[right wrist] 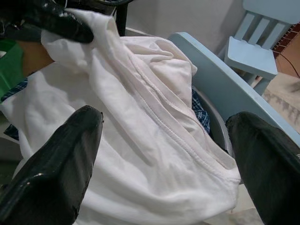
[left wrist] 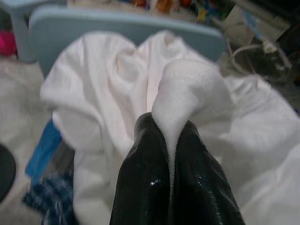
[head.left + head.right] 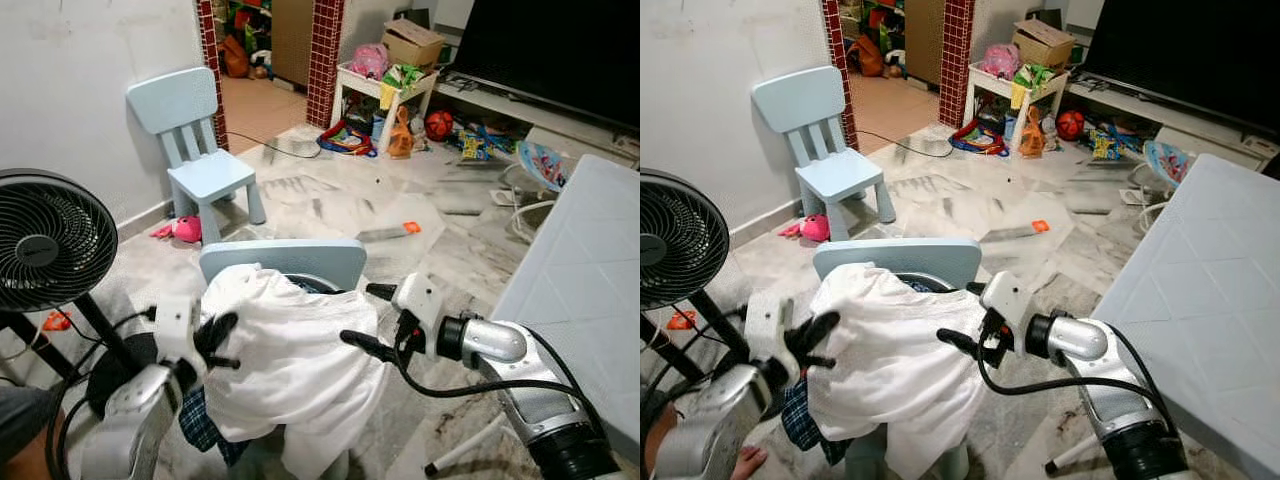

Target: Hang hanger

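- A crumpled white garment (image 3: 290, 360) lies heaped over a pale blue chair (image 3: 300, 262), a ribbed hem running across it.
- One fold is pinched between the left end effector's (image 2: 169, 140) fingers.

Silver arms, white wrist housings, glossy black fingers on each gripper, a black cable (image 3: 470, 388) looping.

Even indoor light; left wrist view soft (perhaps motion blur).
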You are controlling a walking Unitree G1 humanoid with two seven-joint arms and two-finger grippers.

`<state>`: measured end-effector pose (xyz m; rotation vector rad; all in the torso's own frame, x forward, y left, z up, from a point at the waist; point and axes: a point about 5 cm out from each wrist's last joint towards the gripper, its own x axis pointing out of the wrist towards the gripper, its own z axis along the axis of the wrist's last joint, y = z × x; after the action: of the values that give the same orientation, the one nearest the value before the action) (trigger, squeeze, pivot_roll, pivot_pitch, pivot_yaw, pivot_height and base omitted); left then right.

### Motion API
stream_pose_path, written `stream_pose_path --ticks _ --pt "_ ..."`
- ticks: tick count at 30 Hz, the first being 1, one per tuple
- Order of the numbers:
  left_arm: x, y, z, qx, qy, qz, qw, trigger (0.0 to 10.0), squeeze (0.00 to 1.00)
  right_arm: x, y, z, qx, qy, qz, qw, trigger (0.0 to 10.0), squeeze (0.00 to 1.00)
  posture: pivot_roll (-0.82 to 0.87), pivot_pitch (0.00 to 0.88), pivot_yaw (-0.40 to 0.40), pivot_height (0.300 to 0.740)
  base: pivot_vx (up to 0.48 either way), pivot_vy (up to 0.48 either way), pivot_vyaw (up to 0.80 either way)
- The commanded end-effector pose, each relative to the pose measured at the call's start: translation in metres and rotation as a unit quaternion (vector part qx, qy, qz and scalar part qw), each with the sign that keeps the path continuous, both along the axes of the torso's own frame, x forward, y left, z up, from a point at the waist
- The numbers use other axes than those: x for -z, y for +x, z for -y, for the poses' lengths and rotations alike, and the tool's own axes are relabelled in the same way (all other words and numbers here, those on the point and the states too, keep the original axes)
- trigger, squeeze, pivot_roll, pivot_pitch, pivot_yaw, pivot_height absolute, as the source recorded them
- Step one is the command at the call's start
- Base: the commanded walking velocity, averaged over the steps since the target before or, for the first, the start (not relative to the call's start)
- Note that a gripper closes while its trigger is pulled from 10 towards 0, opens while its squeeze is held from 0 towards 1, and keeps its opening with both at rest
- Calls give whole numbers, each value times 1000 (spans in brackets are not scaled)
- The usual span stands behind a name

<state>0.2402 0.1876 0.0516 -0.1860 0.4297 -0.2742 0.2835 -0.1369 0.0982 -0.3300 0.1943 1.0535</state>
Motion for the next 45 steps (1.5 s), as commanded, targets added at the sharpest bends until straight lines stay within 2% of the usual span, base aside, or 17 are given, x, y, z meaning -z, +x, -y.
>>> stream_pose_path --ticks 1,2,3,4,11,12,18,21,29,32,33,36,38,45 --pt "-1 -2 -1 -6 14 -12 1000 0 0 -3 2 2 -5 -10 11 1000 10000 0 28 0 -92 740 0 0 0" --pt "1 -4 -2 -12 20 -23 999 4235 0 -3 2 1 -5 -12 15 1000 10000 0 29 0 -93 740 0 0 0" --pt "2 -4 -2 -13 21 -25 999 4235 0 -3 2 1 -5 -12 16 1000 10000 0 29 0 -93 740 0 0 0" --pt "2 -4 -3 -21 18 -28 999 10000 0 -2 2 1 -4 -13 18 1000 10000 0 29 0 -93 740 0 0 0" --pt "-3 -1 -5 -75 8 -16 997 10000 0 -1 1 0 2 -13 25 1000 10000 0 28 0 -95 740 0 0 0" --pt "-5 0 -5 -82 9 -7 997 10000 1000 -1 1 0 2 -14 26 1000 10000 0 27 0 -95 740 0 0 0" --pt "-9 -2 0 -65 15 1 998 10000 1000 -1 1 1 2 -17 29 999 10000 0 28 0 -98 740 0 0 0" --pt "-2 -11 4 -34 56 -21 998 10000 1000 0 1 0 0 -18 31 999 10000 0 28 0 -98 740 0 0 0" --pt "3 -24 5 -26 81 -52 995 10000 1000 0 1 0 -1 -19 32 999 10000 0 30 0 -99 740 0 0 0" --pt "4 -28 5 -12 104 -57 993 10000 1000 0 1 -1 -3 -19 32 999 10000 0 29 0 -100 740 0 0 0" --pt "0 -29 8 1 115 -45 992 10000 1000 1 0 -2 -5 -19 32 999 10000 0 30 0 -100 740 0 0 0" --pt "-5 -29 12 7 104 -37 994 10000 1000 1 0 -2 -7 -19 32 999 10000 0 30 0 -100 740 0 0 0" --pt "-8 -29 13 18 123 -35 992 10000 1000 1 -1 -3 -10 -21 33 999 10000 0 30 0 -101 740 0 0 0" --pt "-18 -20 18 33 127 -14 991 10000 1000 3 -2 -5 -14 -23 35 999 10000 0 30 0 -98 740 0 0 0"
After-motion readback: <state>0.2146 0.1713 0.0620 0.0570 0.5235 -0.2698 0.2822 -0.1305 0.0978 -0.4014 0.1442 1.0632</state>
